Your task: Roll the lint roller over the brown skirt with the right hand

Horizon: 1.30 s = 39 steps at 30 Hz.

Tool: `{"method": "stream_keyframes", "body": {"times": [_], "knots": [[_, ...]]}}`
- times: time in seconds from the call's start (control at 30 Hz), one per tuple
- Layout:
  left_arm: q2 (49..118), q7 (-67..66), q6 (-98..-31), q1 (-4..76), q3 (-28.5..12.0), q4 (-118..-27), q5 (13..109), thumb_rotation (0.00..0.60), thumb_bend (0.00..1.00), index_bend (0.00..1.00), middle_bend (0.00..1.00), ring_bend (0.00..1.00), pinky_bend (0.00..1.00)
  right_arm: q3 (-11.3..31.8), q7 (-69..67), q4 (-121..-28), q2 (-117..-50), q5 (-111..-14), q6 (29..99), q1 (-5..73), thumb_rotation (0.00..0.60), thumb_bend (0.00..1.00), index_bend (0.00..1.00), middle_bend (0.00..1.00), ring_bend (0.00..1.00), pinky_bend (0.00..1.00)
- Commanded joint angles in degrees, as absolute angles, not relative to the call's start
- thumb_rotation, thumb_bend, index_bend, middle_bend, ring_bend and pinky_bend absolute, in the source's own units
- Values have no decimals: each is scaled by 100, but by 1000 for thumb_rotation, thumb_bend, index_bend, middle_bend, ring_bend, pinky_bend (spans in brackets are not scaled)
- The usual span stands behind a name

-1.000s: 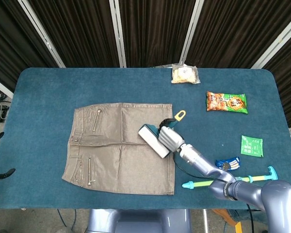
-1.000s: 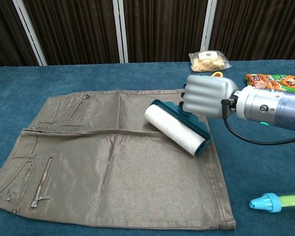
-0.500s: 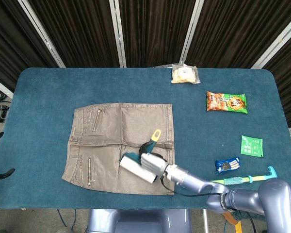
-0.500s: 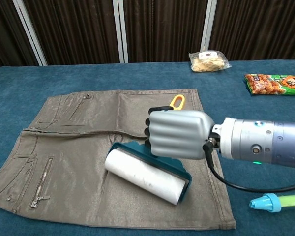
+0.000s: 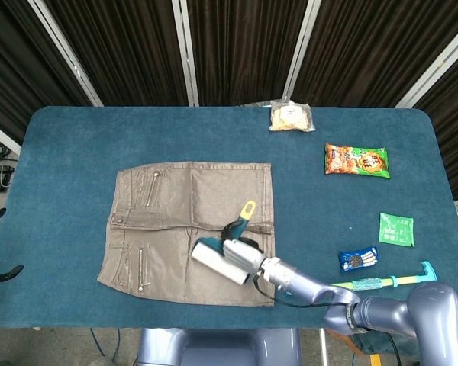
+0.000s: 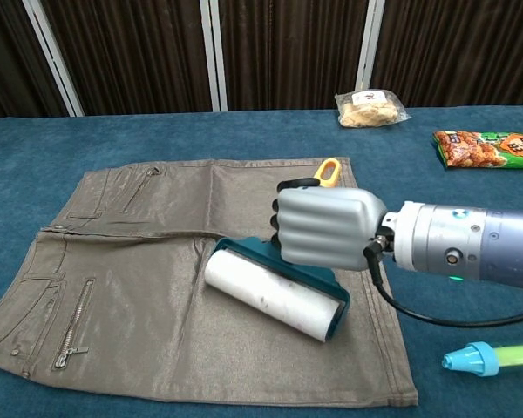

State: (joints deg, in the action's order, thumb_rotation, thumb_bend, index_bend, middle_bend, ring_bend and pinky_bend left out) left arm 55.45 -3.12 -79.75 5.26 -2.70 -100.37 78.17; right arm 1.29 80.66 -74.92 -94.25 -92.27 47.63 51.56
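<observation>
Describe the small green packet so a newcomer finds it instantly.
Start at the blue table's right edge, below the orange snack bag. The green packet lies flat there, just above the blue cookie pack. It is the only plain green square; its neighbours are orange or blue.

Gripping the lint roller (image 5: 217, 263) with the right robot hand (image 5: 243, 258), just below centre frame, white roll lying on the lower right part of the brown skirt (image 5: 175, 229). Spreading flat across the blue table (image 5: 69, 145). Snack packets sitting along the upper right.
</observation>
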Motion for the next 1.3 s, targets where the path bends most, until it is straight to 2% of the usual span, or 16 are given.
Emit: {"method": "stream_keyframes", "body": {"times": [0.03,0.5,0.67,0.93,0.97,1.0,1.07,1.13,1.2,1.3], "knots": [[5551,-324,-7969,530,-271,-10036,7810,600,0,0,0,0,0,258,8242,-7150,-9432,-8936,4800,5019,600,777,487,580,484,532],[5637,-502,-7888,582,-284,-10007,7704,600,0,0,0,0,0,450,7930,-5875,-9497,-8164,4909,4710,600,778,487,580,484,532],[5655,-534,-7872,591,-282,-10002,7686,600,0,0,0,0,0,827,7310,-5612,-9461,-7402,4924,4477,600,778,486,580,484,533],[5647,-555,-7915,577,-263,-10052,7737,600,0,0,0,0,0,1067,7004,-5072,-9484,-6467,4771,4260,600,772,476,580,485,533],[5648,-562,-7922,574,-258,-10058,7747,600,0,0,0,0,0,1080,6954,-5043,-9492,-6381,4763,4231,600,740,464,580,483,533],[5649,-567,-7927,572,-254,-10064,7757,600,0,0,0,0,0,1087,6906,-5021,-9501,-6310,4766,4204,600,665,437,574,472,533],[5652,-579,-7930,571,-246,-10073,7771,600,0,0,0,0,0,1087,6808,-5008,-9511,-6213,4776,4151,600,436,335,547,441,534],[5655,-594,-7930,572,-238,-10089,7785,600,0,0,0,0,0,1073,6656,-5082,-9486,-6131,4750,4099,600,125,154,492,411,538],[5652,-603,-7931,574,-233,-10107,7799,600,0,0,0,0,0,1067,6518,-5227,-9434,-6067,4726,4059,600,7,42,446,391,539],[5642,-602,-7943,568,-222,-10132,7826,600,0,0,0,0,0,1009,6475,-5494,-9320,-6082,4838,4022,600,0,0,412,372,539]]}}
